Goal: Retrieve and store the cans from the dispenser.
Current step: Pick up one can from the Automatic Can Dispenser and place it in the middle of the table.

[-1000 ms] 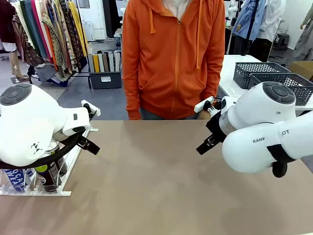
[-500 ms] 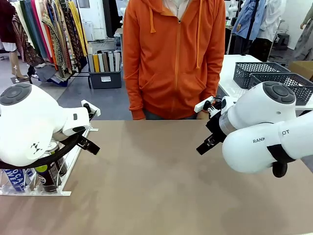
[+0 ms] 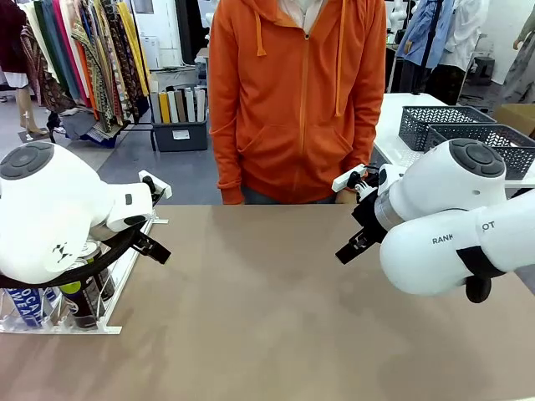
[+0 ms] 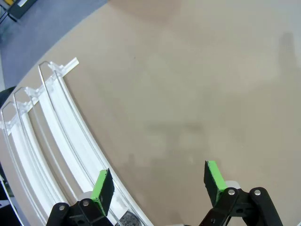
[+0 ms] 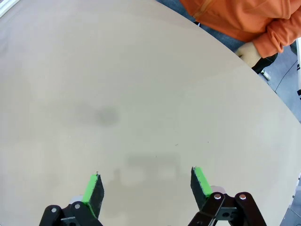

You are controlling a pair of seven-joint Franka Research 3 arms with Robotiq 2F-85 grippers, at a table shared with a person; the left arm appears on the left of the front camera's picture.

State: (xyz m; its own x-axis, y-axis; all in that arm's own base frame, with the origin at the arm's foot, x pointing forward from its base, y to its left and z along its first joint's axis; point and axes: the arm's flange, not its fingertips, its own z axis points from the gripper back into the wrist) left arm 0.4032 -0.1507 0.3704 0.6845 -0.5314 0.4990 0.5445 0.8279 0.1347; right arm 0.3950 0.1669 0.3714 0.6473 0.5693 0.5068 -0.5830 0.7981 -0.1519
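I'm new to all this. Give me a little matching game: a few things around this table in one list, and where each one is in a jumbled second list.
Things:
1. dispenser
2. baskets
3. person
4. left gripper

Places:
A. standing behind the far edge of the table
B. on the white table at the far right
C. open, partly over the rails
D. along the table's left edge, cans at its near end

Pairs: 1-D, 2-B, 3-A, 4-C
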